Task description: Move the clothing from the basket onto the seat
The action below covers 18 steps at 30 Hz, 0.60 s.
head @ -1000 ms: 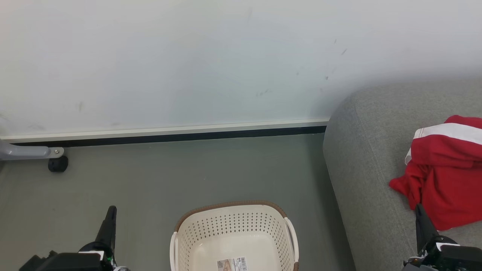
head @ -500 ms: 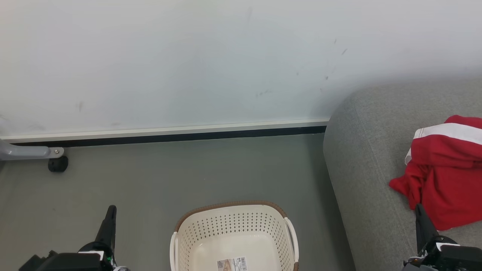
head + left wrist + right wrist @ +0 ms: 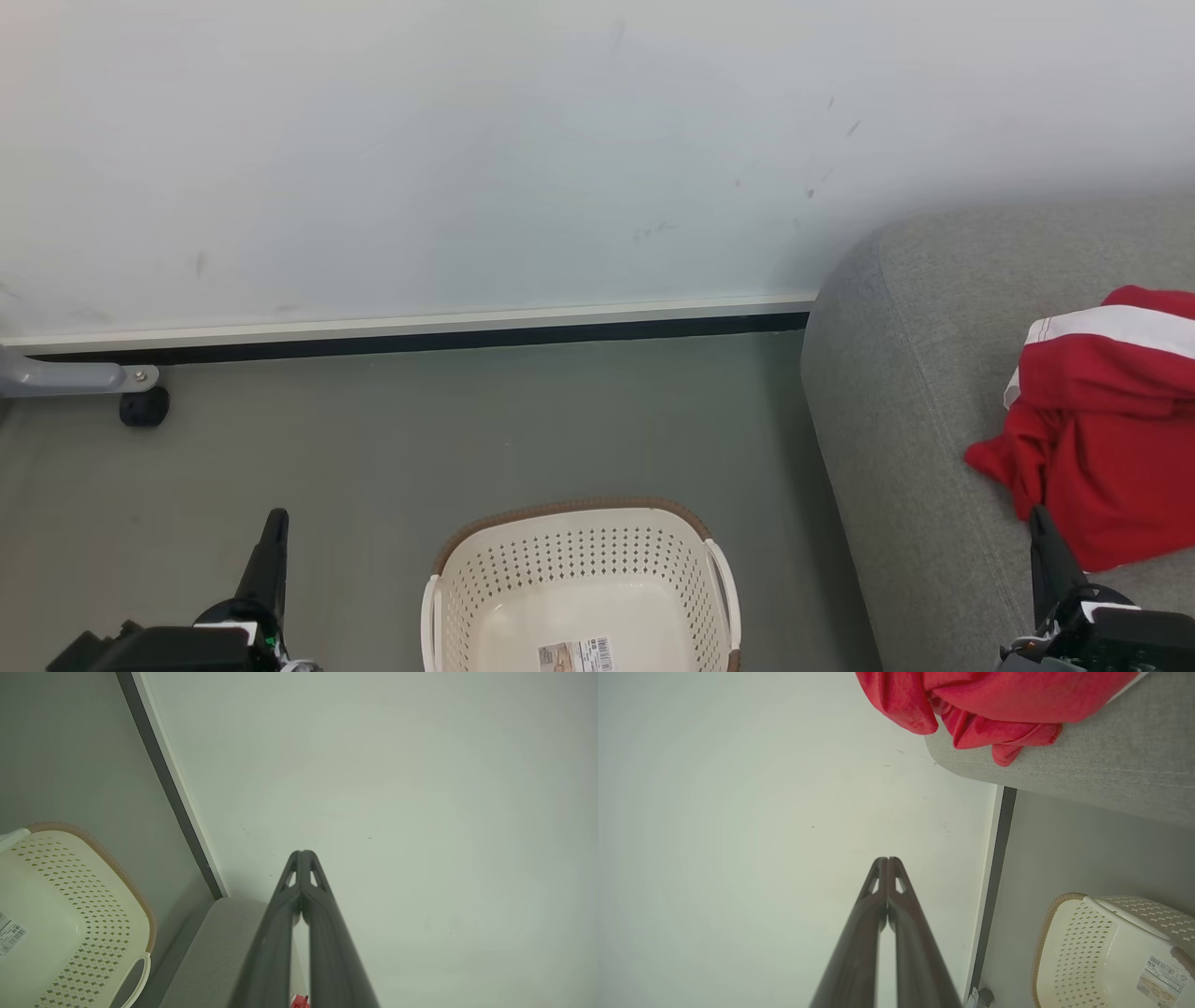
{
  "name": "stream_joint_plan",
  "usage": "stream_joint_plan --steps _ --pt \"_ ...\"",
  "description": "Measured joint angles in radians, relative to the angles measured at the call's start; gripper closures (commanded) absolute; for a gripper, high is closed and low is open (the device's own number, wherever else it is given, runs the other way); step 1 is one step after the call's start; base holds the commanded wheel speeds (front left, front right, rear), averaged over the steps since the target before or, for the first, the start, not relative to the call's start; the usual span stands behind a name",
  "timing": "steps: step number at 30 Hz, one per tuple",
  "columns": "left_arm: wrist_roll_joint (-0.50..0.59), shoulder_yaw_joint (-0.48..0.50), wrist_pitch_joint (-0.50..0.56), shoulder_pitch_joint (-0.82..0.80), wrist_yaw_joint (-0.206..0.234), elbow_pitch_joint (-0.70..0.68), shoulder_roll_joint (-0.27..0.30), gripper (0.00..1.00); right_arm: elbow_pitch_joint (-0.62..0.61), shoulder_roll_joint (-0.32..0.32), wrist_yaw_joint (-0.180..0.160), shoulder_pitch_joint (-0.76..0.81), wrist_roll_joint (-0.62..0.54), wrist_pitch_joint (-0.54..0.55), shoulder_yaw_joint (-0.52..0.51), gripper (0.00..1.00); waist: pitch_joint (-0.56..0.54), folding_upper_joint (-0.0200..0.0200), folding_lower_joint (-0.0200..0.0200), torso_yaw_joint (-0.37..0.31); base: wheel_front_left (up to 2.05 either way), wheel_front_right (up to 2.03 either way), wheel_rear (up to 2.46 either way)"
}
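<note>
Still, nothing moves: left gripper (image 3: 299,852) and right gripper (image 3: 887,858) stay clenched, empty; clothing (image 3: 1102,439) rests on the seat (image 3: 896,373) beside its fingers (image 3: 1046,551), basket (image 3: 569,509) looks bare.

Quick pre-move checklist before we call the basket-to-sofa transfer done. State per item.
1. basket emptied: ok for the part in view, which holds a sticker on its floor and no fabric; its near end is cut off.
2. clothing on the sofa: ok, the red heap lies on the seat.
3. Both garments there: cannot tell, the heap is bunched and runs off the head view's right edge.
4. left gripper shut and empty: ok.
5. right gripper shut and empty: ok.
6. Right gripper clear of the clothing: cannot tell, its tip overlaps the hem in the head view.
</note>
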Motion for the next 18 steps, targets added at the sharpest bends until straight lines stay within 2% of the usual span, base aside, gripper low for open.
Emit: stream_joint_plan --steps 18 --pt "0.0 0.001 0.0 0.0 0.0 0.001 0.0 1.0 0.0 0.0 0.0 0.0 0.0 0.0 0.0 1.0 0.0 0.0 0.0 0.0 0.0 0.0 0.0"
